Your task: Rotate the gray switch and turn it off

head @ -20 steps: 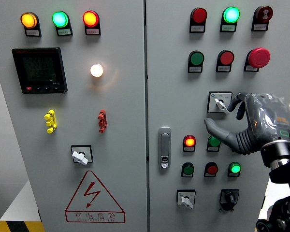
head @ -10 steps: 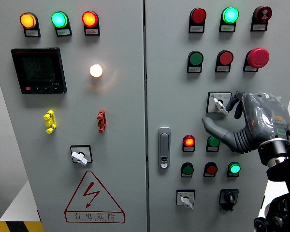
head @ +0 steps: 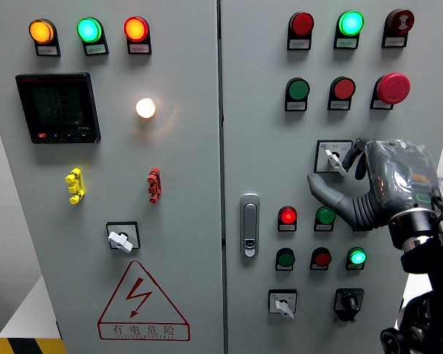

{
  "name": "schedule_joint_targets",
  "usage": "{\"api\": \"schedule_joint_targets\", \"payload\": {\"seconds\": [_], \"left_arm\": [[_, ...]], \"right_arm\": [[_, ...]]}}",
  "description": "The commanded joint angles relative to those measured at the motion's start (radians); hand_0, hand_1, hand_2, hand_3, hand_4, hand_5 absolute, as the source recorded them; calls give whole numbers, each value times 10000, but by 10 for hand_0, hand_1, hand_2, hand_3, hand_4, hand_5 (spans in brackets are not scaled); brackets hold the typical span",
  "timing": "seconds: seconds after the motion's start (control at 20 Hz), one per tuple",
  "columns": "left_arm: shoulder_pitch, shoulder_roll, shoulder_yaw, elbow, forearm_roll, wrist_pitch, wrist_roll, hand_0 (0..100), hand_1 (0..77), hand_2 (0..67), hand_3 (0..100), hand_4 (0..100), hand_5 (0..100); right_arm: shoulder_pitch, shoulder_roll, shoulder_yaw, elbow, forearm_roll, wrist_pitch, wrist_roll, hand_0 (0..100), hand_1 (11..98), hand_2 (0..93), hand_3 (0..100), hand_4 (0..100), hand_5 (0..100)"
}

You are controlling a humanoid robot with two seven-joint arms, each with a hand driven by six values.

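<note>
My right hand (head: 369,184) rests at the gray rotary switch (head: 334,158) on the cabinet's right door (head: 258,133), fingertips beside its white knob, thumb spread below; I should grip squarely and twist cleanly without brushing the lit buttons beneath.

This is an industrial electrical room or plant area. A gray control cabinet (head: 184,295) fills the view, carrying indicator lamps (head: 88,29), a digital meter (head: 57,107), a red emergency-stop button (head: 393,88), rotary switches (head: 121,237) and a high-voltage warning triangle (head: 143,301). Yellow-black hazard striping (head: 26,345) marks the lower left corner.
</note>
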Motion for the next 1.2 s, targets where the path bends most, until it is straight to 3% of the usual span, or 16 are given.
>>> {"api": "schedule_joint_targets", "payload": {"seconds": [0.0, 0.1, 0.25, 1.15], "left_arm": [[0, -1, 0, 0, 0, 3, 0, 339, 0, 123, 223, 119, 123], [0, -1, 0, 0, 0, 2, 0, 338, 0, 123, 223, 119, 122], [0, -1, 0, 0, 0, 3, 0, 342, 0, 123, 223, 119, 122], [0, -1, 0, 0, 0, -13, 0, 339, 0, 123, 223, 119, 123]], "right_arm": [[4, 3, -18, 1, -1, 1, -19, 266, 289, 623, 763, 888, 947], [4, 3, -3, 2, -16, 1, -65, 387, 286, 628, 767, 888, 947], [4, 3, -18, 2, -16, 1, -96, 480, 281, 637, 770, 888, 947], [157, 3, -233, -106, -246, 1, -372, 647, 302, 725, 799, 888, 962]]}}
